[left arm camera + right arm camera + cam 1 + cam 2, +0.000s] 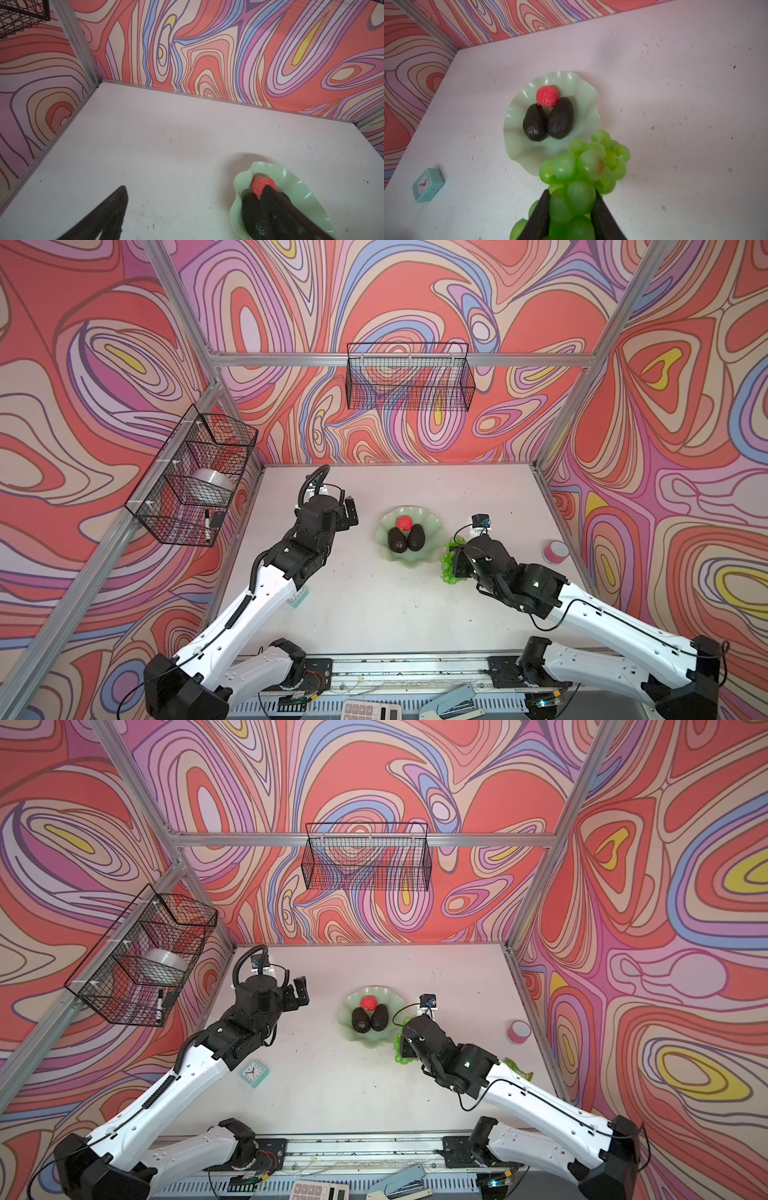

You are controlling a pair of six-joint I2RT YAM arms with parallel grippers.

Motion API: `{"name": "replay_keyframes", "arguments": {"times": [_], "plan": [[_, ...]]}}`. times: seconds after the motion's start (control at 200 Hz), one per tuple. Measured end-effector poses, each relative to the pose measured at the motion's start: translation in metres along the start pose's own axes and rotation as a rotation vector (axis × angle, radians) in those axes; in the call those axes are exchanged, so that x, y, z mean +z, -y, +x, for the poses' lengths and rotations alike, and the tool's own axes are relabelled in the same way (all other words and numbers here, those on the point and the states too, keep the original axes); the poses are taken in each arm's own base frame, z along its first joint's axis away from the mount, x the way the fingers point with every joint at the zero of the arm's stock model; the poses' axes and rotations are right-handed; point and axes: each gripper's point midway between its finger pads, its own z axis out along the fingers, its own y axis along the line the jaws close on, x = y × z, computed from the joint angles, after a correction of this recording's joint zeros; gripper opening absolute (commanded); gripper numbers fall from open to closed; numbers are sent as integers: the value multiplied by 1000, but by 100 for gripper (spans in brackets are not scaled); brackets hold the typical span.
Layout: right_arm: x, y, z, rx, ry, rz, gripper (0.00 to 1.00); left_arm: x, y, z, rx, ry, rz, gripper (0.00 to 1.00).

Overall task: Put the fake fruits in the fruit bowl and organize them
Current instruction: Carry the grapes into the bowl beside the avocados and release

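The mint-green fruit bowl (385,531) (517,116) sits mid-table and holds two dark avocados (397,540) (416,537) side by side, with a red strawberry-like fruit (404,523) behind them. My right gripper (572,193) is shut on the bunch of green grapes (583,162) (448,564), just off the bowl's near right rim. Whether the bunch touches the table I cannot tell. My left gripper (348,514) (195,188) stands wide open to the left of the bowl, with nothing between its fingers.
A pink-and-white cylinder (556,551) stands near the right wall. A teal clock (253,1073) lies by my left arm and a green packet (519,1071) behind my right arm. Black wire baskets (409,377) (195,477) hang on the back and left walls.
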Motion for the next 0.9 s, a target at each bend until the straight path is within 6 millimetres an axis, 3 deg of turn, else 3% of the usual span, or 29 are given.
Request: {"name": "replay_keyframes", "arguments": {"times": [0.15,0.345,0.656,0.901], "plan": [[32,2,-20,-14,-6,37,31,-1,-4,6,6,-10,-9,100],[75,-12,-26,-42,-31,21,31,-7,-12,6,3,-5,-21,100],[134,-20,-3,-41,-84,36,30,-7,-20,5,7,-2,-47,100],[150,-21,8,16,-103,38,39,-6,-26,6,17,-7,-63,100]]}}
